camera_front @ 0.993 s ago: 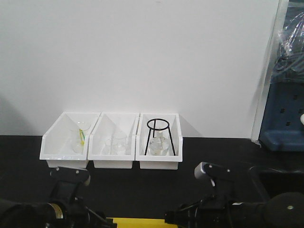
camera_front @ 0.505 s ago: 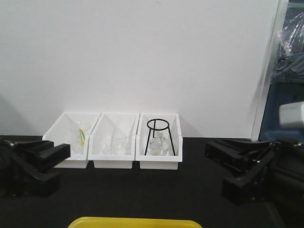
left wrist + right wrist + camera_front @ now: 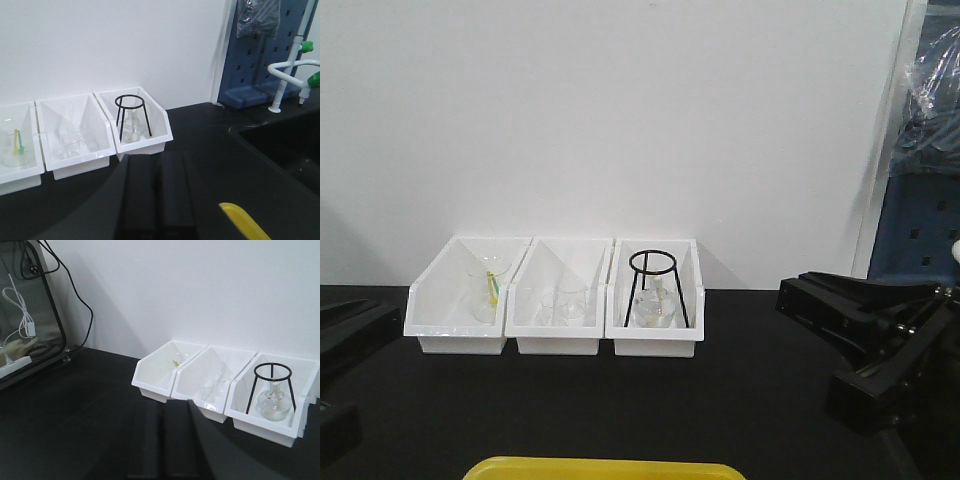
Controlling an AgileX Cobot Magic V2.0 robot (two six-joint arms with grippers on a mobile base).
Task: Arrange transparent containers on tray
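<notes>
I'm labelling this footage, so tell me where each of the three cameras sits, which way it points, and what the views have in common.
Front view: faces the white wall across the black table, three white open-front plastic bins centred; both arms at the edges, the yellow plastic tray at the bottom.
Left wrist view: looks over the shut left claw toward the bins, the blue pegboard to the right.
Right wrist view: looks over the shut right claw at the bins from their other side.
All three share the bins and the black wire ring stand.
</notes>
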